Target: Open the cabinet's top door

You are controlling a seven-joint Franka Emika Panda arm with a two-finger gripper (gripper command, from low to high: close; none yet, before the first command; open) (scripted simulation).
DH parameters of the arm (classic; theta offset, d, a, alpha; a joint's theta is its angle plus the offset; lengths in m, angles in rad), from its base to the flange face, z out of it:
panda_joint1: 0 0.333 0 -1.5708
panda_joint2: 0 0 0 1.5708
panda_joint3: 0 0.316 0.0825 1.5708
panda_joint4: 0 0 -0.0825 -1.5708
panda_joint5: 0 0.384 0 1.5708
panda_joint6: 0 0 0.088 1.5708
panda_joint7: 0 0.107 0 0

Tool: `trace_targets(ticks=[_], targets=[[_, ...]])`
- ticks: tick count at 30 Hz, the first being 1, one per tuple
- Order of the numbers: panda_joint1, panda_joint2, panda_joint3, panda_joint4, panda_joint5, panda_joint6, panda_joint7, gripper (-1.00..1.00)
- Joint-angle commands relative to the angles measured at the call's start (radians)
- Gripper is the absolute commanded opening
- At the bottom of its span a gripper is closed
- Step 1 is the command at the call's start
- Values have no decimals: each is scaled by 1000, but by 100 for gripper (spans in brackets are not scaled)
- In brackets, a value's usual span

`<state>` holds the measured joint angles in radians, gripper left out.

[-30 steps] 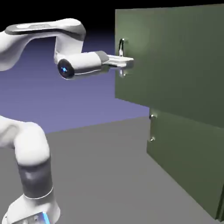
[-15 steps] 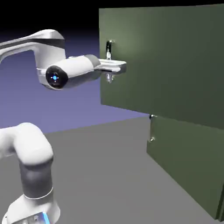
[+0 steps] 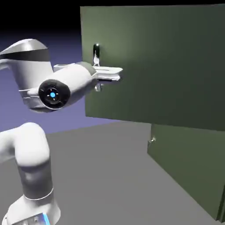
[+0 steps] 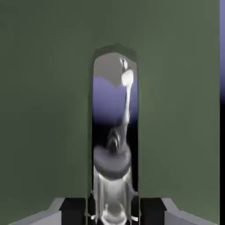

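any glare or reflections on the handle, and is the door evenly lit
Hand view: the handle fills the middle, mirror-shiny, reflecting the violet backdrop with a white glint near its top. Exterior view: the top door shows a soft lighter patch right of the gripper, darkening toward its edges; background goes black at the top.

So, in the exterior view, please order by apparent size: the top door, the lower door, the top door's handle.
1. top door, largest.
2. lower door, partly cut off by the picture's edge.
3. top door's handle, far smallest, partly hidden by the gripper.
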<state>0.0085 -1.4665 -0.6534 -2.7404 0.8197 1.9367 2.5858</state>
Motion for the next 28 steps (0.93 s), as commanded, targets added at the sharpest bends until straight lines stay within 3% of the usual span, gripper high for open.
trace_targets(ticks=[1, 12, 28], targets=[[9, 7, -36, 26, -28, -42, 1, -100], [254, 85, -353, 412, -255, -460, 26, -100], [699, 102, -556, 992, -352, -894, 131, -100]])
